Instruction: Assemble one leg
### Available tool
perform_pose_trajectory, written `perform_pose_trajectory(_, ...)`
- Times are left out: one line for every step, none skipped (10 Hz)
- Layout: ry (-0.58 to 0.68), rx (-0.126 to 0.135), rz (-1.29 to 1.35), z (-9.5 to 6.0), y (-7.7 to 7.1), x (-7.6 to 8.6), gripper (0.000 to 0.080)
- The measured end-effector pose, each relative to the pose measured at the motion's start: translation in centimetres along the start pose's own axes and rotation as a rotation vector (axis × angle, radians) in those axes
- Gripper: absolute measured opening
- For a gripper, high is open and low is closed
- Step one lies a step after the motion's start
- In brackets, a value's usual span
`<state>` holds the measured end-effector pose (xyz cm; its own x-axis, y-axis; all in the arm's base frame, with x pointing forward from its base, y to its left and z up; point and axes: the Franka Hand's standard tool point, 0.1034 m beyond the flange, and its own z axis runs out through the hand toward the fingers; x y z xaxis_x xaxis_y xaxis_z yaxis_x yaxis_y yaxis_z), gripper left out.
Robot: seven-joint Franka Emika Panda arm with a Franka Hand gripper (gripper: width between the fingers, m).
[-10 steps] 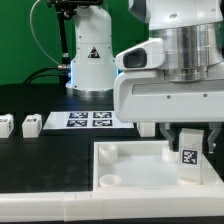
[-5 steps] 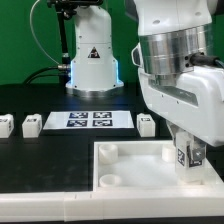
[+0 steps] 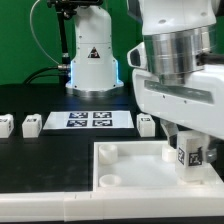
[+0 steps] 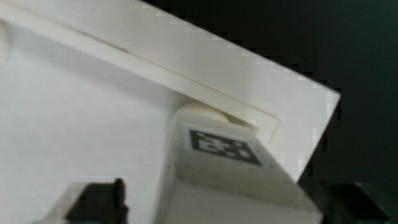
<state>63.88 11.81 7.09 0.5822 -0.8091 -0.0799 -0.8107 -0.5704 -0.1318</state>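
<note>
My gripper [image 3: 190, 160] is open around the leg [image 3: 189, 154], a small white block with a black-and-white tag. The leg stands upright in the corner of the large white panel [image 3: 130, 172] on the exterior view's right. In the wrist view the leg [image 4: 228, 150] runs down between my two dark fingers [image 4: 103, 200] to the panel's corner socket, with the panel [image 4: 89, 110] spread beside it. My gripper [image 4: 228, 208] straddles the leg's upper end.
The marker board [image 3: 90, 120] lies behind the panel. Loose white legs sit beside it: two on the exterior view's left [image 3: 5, 124] [image 3: 31, 125] and one on its right [image 3: 146, 124]. The arm's white base [image 3: 90, 60] stands at the back.
My gripper has turned about its vertical axis over the panel's corner. The leg's tag has swung round with it.
</note>
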Motion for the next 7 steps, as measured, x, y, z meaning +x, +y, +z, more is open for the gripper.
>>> perform_pose_trajectory(0.001,-0.001,-0.089,0.01,0.12,0.19,0.063)
perform_pose_trajectory(0.002,-0.002,-0.187,0.0,0.14,0.24,0.0644)
perform_pose_trajectory(0.006,-0.006,-0.304,0.0,0.17,0.29,0.0644)
perform_pose_trajectory(0.023,-0.029,-0.565,-0.01,0.27,0.43,0.0648)
perform_pose_trajectory(0.033,-0.054,-0.8,0.0,0.31,0.5,0.0648)
perform_pose_trajectory(0.031,-0.073,-0.97,-0.13,0.16,0.56,0.0648)
perform_pose_trajectory(0.034,-0.069,-0.99,-0.19,-0.04,0.41,0.0648)
